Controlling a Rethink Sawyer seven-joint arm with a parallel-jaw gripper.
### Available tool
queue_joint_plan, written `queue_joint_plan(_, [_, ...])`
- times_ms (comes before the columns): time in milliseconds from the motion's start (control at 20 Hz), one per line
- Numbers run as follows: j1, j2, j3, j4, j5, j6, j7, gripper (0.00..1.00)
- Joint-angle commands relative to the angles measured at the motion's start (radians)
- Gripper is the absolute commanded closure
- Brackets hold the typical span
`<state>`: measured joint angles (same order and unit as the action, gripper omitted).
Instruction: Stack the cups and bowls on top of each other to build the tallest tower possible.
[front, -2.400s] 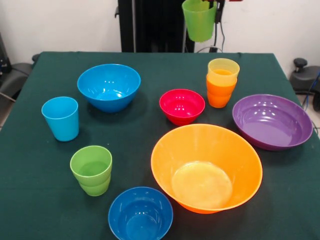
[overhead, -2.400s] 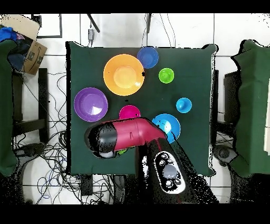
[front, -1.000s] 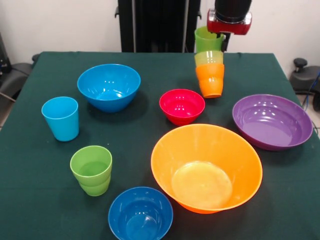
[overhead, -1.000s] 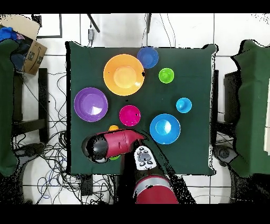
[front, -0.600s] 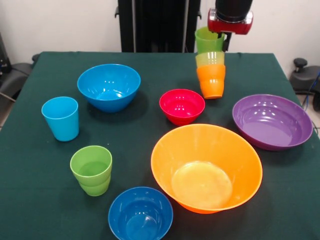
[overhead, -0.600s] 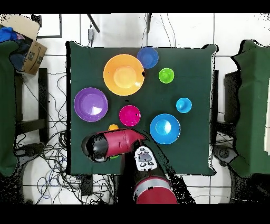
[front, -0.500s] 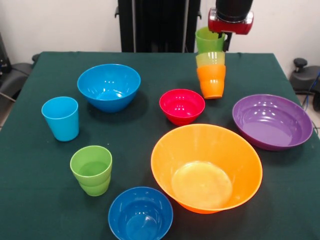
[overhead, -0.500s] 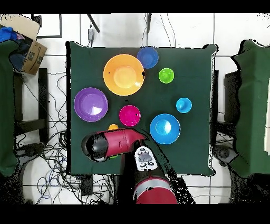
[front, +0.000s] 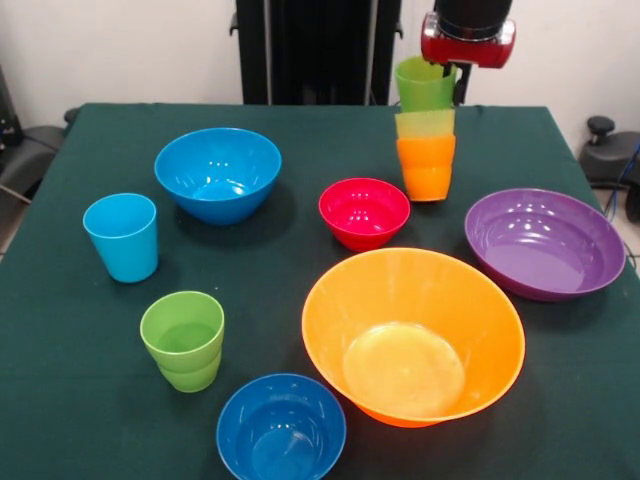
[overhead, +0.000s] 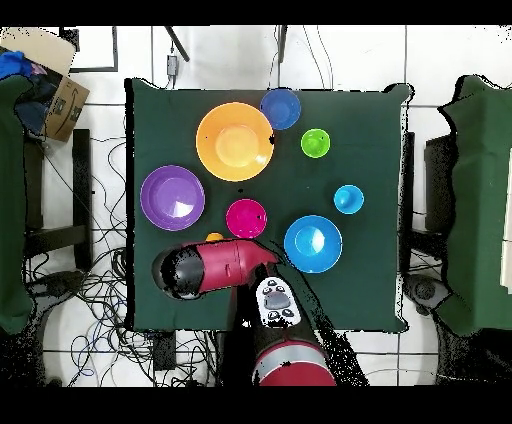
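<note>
The tower stands at the far right of the table: a lime green cup nested in a yellow cup, which is nested in an orange cup. It leans slightly. My gripper comes down from above and is shut on the green cup's rim. In the overhead view the red arm hides the tower except for an orange sliver. The red bowl sits just left of the tower and the purple bowl to its right.
The big orange bowl is at the near centre and a small blue bowl at the near edge. A larger blue bowl, a light blue cup and a green stepped cup stand on the left.
The green cup, held in the air before, now sits in the yellow cup. The three-cup stack has since shifted slightly right and stands more upright.
</note>
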<state>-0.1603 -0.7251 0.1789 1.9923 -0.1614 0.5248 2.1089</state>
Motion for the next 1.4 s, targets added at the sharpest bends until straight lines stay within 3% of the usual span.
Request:
queue_joint_plan(50, [0.001, 0.001, 0.050, -0.101, 0.037, 0.031, 0.064, 1.00])
queue_joint_plan(950, [0.005, 0.010, 0.035, -0.127, 0.013, 0.009, 0.058, 1.00])
queue_joint_plan(1400, [0.025, 0.076, 0.012, -0.148, -0.009, -0.047, 0.081, 1.00])
